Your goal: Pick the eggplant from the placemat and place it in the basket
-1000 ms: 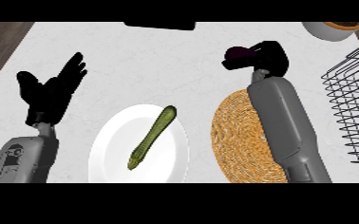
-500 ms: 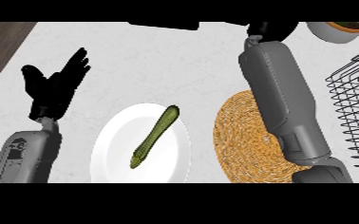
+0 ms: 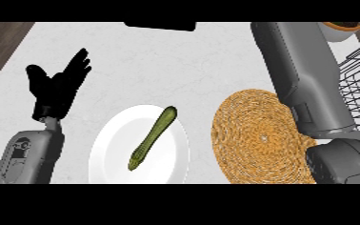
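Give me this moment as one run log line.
left hand open, resting | right hand out of view | placemat: no eggplant visible

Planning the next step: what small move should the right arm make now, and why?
Probably swing the right forearm rightward to bring its hand over the basket: the placemat lies bare, no eggplant shows, and that hand is beyond the view's top edge, likely carrying it.
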`<state>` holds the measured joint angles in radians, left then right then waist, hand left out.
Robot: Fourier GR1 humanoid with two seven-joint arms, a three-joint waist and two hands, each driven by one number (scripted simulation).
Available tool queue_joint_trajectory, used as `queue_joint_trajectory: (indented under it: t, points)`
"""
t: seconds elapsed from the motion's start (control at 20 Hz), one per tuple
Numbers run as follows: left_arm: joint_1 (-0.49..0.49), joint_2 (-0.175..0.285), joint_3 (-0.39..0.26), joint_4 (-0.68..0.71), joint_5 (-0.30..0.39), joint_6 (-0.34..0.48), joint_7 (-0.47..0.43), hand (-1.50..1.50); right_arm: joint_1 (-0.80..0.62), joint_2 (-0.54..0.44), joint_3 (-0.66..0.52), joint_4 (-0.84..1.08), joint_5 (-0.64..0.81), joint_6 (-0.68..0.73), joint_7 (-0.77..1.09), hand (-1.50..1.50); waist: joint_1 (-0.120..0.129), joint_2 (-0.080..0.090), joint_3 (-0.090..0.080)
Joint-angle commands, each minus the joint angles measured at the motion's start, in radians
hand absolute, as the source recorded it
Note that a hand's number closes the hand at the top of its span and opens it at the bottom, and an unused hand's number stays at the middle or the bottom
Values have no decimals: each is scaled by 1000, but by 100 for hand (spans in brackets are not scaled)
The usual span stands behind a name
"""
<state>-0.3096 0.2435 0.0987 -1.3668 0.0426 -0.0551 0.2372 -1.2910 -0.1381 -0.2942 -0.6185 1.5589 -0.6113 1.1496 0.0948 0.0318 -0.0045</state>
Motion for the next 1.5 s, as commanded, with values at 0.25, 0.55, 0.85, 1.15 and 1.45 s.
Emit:
queue_joint_trajectory:
  t: [0.25,0.55,0.85,1.15,1.45]
  points:
    - [24,-24,-19,15,-17,8,-24,0,-174,-126,-82,128,171,23,244,150,-8,2,0]
    - [60,18,8,-46,28,-41,13,0,-176,-206,-119,179,267,55,291,150,-2,-8,2]
    - [38,-10,15,-5,0,14,-19,0,-132,-233,-142,200,359,92,338,150,-40,-11,2]
    - [58,33,50,-17,29,-20,8,0,-73,-264,-194,170,369,88,318,150,-63,-24,4]
    - [113,52,81,-9,44,-40,-30,0,33,-228,-228,100,363,79,260,150,-88,-34,4]
